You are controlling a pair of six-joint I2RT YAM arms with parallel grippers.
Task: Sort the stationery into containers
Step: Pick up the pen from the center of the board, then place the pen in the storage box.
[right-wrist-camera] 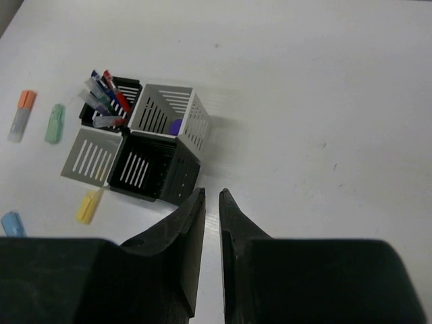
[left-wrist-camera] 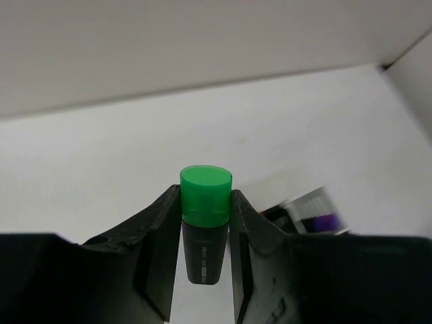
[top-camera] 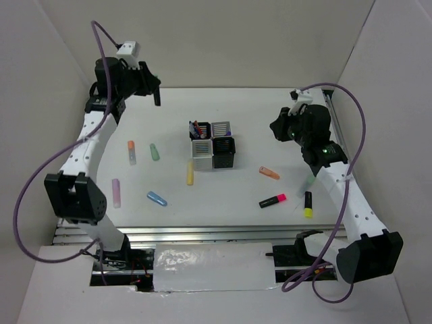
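My left gripper is raised at the back left and shut on a black highlighter with a green cap, which stands upright between the fingers. The four joined pen cups stand mid-table. The back-left black cup holds several thin red and blue pens. My right gripper hovers right of the cups, shut and empty. In the right wrist view my right gripper points just past the cups. A purple item lies in a silver cup.
Loose on the table are an orange-white marker, a green one, a yellow one, a lilac one, a blue one, an orange one, and pink-ended and yellow-ended highlighters. White walls enclose three sides.
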